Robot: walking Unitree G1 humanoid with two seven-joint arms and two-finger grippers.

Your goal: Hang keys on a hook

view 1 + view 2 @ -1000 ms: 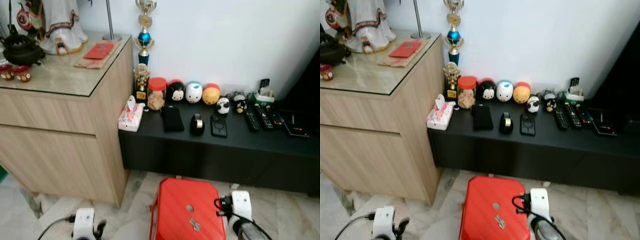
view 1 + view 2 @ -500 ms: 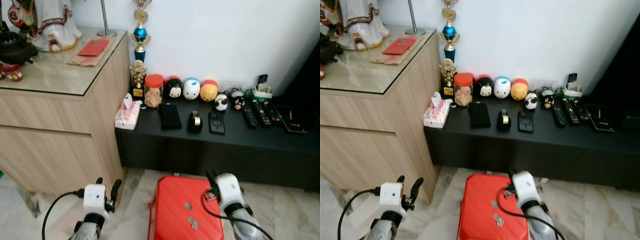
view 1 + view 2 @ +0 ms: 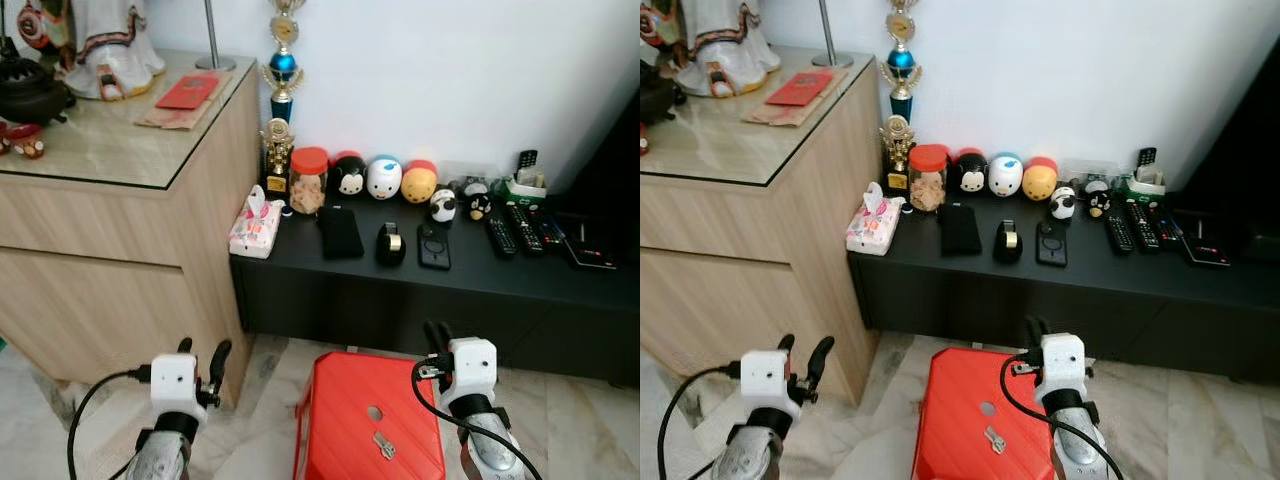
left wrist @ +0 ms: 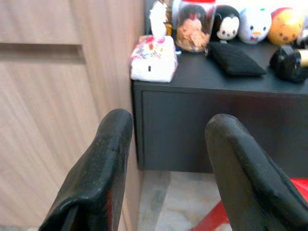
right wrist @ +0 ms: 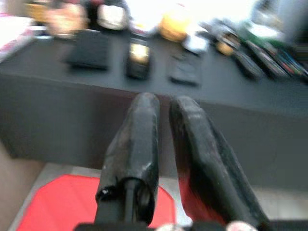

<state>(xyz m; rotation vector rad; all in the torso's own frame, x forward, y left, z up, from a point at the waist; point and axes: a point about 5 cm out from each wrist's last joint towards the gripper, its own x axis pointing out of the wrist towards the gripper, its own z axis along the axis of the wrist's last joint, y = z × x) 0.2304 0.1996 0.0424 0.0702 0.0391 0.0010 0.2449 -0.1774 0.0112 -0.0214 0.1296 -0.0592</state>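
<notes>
A small metal item [image 3: 383,446], too small to tell whether it is keys, lies on the top of a red plastic stool [image 3: 350,400] low in the middle of the eye views. My left gripper [image 3: 203,351] is raised to the left of the stool, in front of the wooden cabinet, and its fingers [image 4: 108,159] stand open with nothing between them. My right gripper [image 3: 434,336] is up at the stool's far right corner, pointing at the black console. Its fingers [image 5: 139,130] are shut with nothing held.
A low black console [image 3: 440,285] runs along the wall, carrying a tissue pack [image 3: 255,228], a red-lidded jar [image 3: 309,183], round toy figures [image 3: 385,178], a black wallet [image 3: 340,232] and remote controls [image 3: 515,232]. A wooden cabinet [image 3: 110,250] stands at the left. Marble floor surrounds the stool.
Both arms have risen from the bottom edge into fuller view. In the last half second the left gripper drifted left and the right gripper shifted right; the camera hardly moved.
</notes>
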